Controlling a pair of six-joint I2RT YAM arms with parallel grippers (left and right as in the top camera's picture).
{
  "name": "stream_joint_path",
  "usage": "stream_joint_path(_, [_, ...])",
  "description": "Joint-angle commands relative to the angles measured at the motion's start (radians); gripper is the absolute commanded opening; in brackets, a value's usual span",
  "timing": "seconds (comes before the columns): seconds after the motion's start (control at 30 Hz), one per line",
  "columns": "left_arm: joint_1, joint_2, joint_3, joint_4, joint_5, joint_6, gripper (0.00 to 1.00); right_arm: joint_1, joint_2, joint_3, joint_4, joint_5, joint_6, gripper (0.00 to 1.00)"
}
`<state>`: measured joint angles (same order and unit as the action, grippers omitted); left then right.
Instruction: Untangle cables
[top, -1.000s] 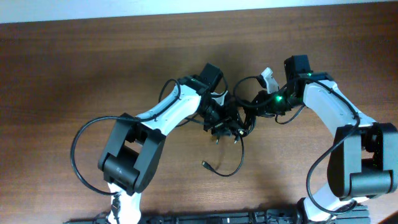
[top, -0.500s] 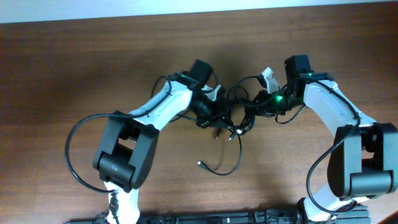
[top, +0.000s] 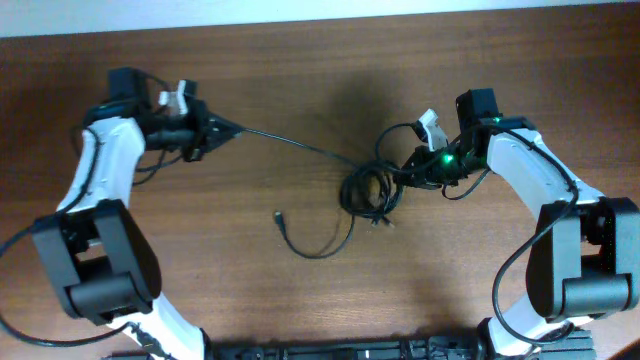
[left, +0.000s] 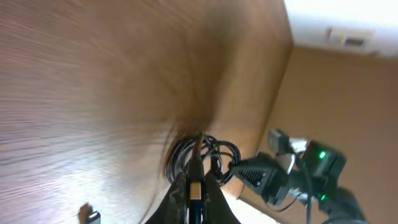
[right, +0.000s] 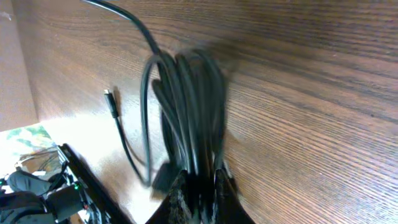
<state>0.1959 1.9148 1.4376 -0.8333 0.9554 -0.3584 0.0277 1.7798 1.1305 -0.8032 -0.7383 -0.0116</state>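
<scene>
left claw (top: 207, 133), pinched shut on one cable (top: 290, 141), holds it taut over the surface (top: 300, 60); right claw (top: 408, 172), clamped on the coiled bundle (top: 368, 190), anchors the rest.

Colour record: black cables (top: 368, 190), brown table (top: 450, 290).
Table shows fine straight wood grain; arms (top: 105, 170) white with black joints; green light (top: 447, 157) on right arm.
</scene>
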Motion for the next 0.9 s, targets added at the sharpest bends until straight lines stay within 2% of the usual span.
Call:
stream_joint_path(0.0, [0.052, -0.029, -0.002, 0.002, 0.018, 0.02, 0.0, -0.006, 0.002, 0.013, -0.004, 0.017, -0.006, 0.04])
stream_joint_path(0.03, [0.045, -0.029, -0.002, 0.002, 0.017, 0.02, 0.05, -0.006, 0.002, 0.013, -0.004, 0.017, -0.006, 0.04])
stream_joint_path(0.07, [0.036, -0.029, -0.002, 0.002, 0.017, 0.02, 0.24, -0.006, 0.002, 0.013, -0.004, 0.017, -0.006, 0.04])
stream_joint_path(0.13, [-0.014, -0.029, -0.002, 0.002, 0.006, 0.043, 0.78, -0.006, 0.002, 0.013, -0.004, 0.017, -0.006, 0.04])
stream_joint_path(0.2, [-0.09, -0.029, -0.002, 0.002, -0.011, 0.1, 1.0, -0.006, 0.002, 0.013, -0.004, 0.017, -0.006, 0.04])
stream_joint_path(0.33, [-0.279, -0.028, -0.002, 0.002, -0.184, 0.133, 1.0, -0.006, 0.002, 0.013, -0.008, 0.006, -0.006, 0.04])
stream_joint_path(0.5, [-0.546, 0.007, -0.003, 0.003, -0.351, 0.155, 0.93, -0.006, 0.002, 0.013, 0.031, -0.063, -0.006, 0.04])
stream_joint_path(0.77, [-0.721, 0.161, -0.003, 0.067, -0.377, 0.154, 0.84, -0.006, 0.002, 0.013, 0.034, -0.063, -0.006, 0.04])
stream_joint_path(0.87, [-0.759, 0.18, -0.003, 0.111, -0.459, 0.154, 0.69, -0.006, 0.002, 0.013, 0.034, -0.063, -0.006, 0.04])
